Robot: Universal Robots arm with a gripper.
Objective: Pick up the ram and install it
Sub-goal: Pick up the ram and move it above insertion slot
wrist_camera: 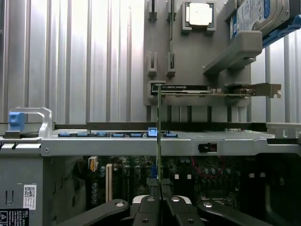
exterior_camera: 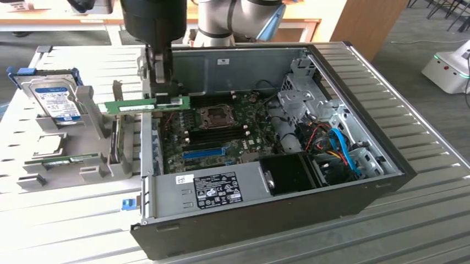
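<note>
The ram [exterior_camera: 147,105] is a thin green stick with a pale label, held level in the air above the left wall of the open computer case [exterior_camera: 382,181] in the exterior view. My gripper [exterior_camera: 160,92] is shut on it, gripping its top edge near the right end. In the wrist view the ram [wrist_camera: 159,132] appears edge-on as a thin vertical line rising from between the closed fingertips of the gripper [wrist_camera: 159,184]. The motherboard [exterior_camera: 220,129] with its black memory slots [exterior_camera: 217,125] lies below and to the exterior view's right of the stick.
A grey parts holder [exterior_camera: 74,159] on the exterior view's left carries a silver hard drive with a blue label [exterior_camera: 55,102], a card [exterior_camera: 70,160] and a processor [wrist_camera: 199,14]. Inside the case are a blue slot [exterior_camera: 203,152], power supply [exterior_camera: 213,190] and cables [exterior_camera: 342,148].
</note>
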